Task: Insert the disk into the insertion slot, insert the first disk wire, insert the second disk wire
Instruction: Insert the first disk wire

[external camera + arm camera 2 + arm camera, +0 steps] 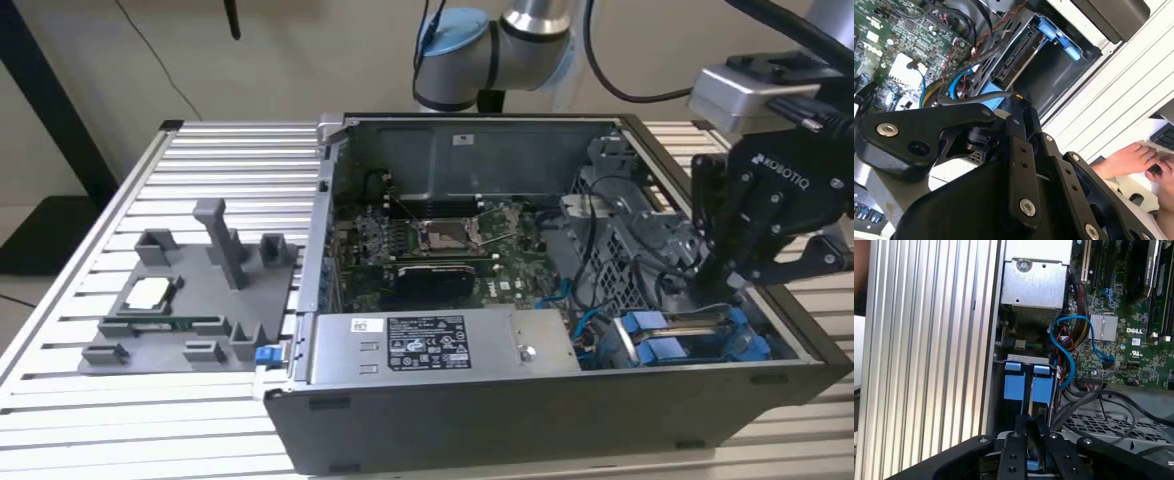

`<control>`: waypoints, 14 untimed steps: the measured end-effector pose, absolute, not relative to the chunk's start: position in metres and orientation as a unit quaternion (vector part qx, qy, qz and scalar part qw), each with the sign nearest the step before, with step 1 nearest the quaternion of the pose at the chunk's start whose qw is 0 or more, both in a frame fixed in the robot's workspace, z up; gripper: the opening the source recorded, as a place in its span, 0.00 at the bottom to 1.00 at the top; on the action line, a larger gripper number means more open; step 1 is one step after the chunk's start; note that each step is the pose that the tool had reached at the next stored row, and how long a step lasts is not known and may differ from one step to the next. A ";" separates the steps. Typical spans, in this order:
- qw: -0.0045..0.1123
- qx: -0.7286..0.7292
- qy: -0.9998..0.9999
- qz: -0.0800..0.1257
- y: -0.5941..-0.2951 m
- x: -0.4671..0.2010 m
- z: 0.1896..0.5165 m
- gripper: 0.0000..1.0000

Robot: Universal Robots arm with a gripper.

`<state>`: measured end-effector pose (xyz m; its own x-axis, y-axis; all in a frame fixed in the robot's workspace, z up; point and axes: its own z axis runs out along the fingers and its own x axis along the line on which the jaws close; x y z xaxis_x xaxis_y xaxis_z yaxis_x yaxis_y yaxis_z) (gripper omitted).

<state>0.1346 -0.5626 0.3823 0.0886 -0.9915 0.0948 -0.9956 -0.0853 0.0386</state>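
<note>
My gripper (721, 290) reaches down into the front corner of the open dark grey computer case (534, 420) on the exterior view's right. Its fingers (1016, 440) stand close together, shut on a black disk wire beside the blue-framed disk (1041, 390), whose blue frame shows near the fingertips (990, 98). The disk (694, 325) stands on edge, low in the drive bay area. Just beyond the fingertips lies the dark rectangular insertion slot (1054, 80). A blue wire (1069, 355) and black wires (1089, 400) hang loose beside the bay.
Another blue-handled drive carrier (1059, 37) sits beside the slot, connector end showing. The power supply (427, 340) and motherboard (441, 240) fill the case's middle. A grey fixture tray (187, 300) lies on the slatted table at the exterior view's left. A person's hand (1134, 155) rests off the table.
</note>
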 end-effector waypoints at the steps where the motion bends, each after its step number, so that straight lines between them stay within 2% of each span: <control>1: 0.049 0.736 -0.675 0.024 -0.563 0.135 0.382 0.19; 4: 0.053 0.736 -0.674 0.027 -0.563 0.136 0.379 0.19; 8: 0.051 0.736 -0.675 0.025 -0.563 0.138 0.373 0.19; 14: 0.015 0.738 -0.675 -0.008 -0.563 0.144 0.373 0.19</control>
<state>0.1441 -0.5633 0.3730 0.0888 -0.9960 0.0082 -0.9955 -0.0885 0.0330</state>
